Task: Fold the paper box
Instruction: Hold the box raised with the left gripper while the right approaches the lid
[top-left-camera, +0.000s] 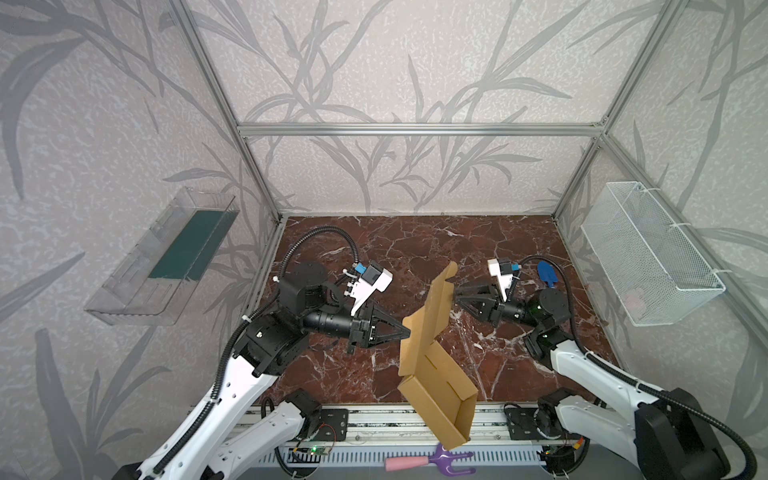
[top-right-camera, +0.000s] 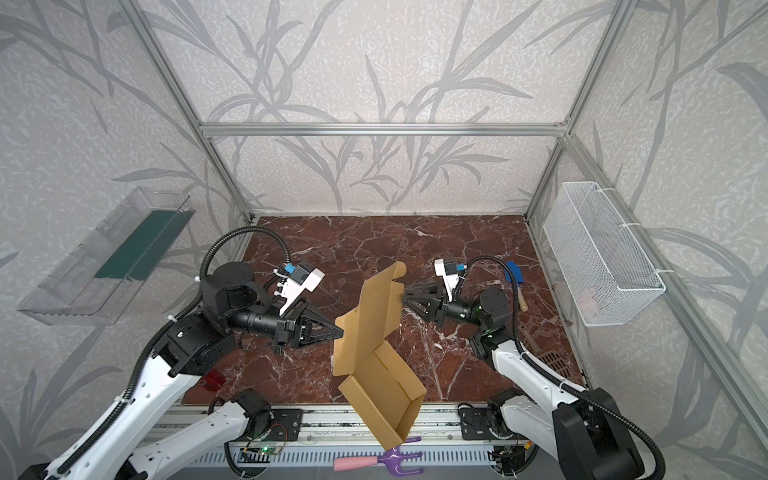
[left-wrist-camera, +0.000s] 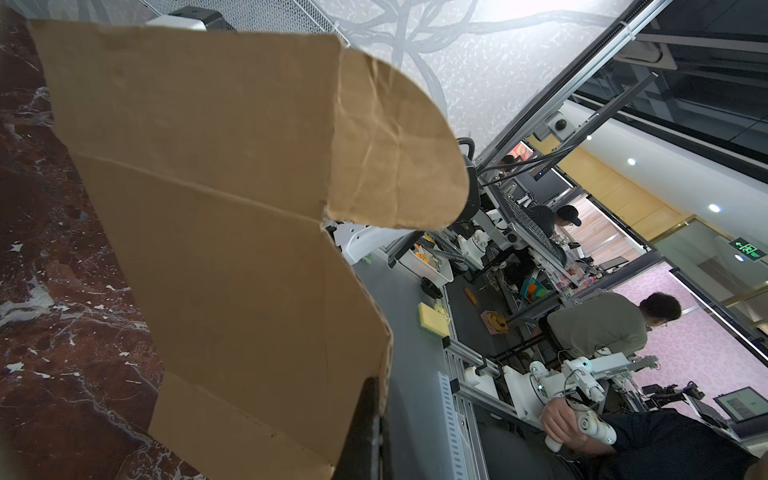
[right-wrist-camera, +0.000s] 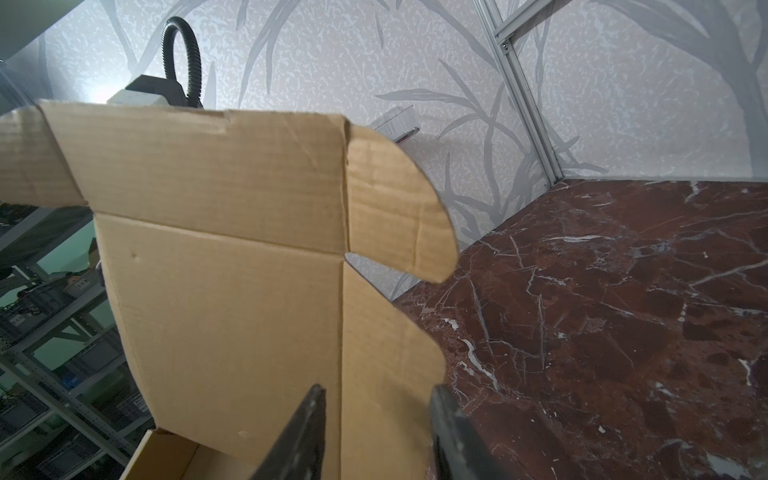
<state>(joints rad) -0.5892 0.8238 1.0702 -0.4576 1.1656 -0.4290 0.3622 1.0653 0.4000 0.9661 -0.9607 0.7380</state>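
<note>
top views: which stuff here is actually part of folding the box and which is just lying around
In the job:
- paper box, held up off the table
- left claw, shut on the box's edge
- right claw, open at a flap

Just lying about:
- blue scoop
- pink-handled purple fork
- white mesh basket
- clear wall tray

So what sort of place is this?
Probably a robotics lab: an aluminium-framed cell with leaf-patterned wall panels surrounds a red-brown marble-look tabletop, and the left wrist view shows other white robot arms and people beyond.
</note>
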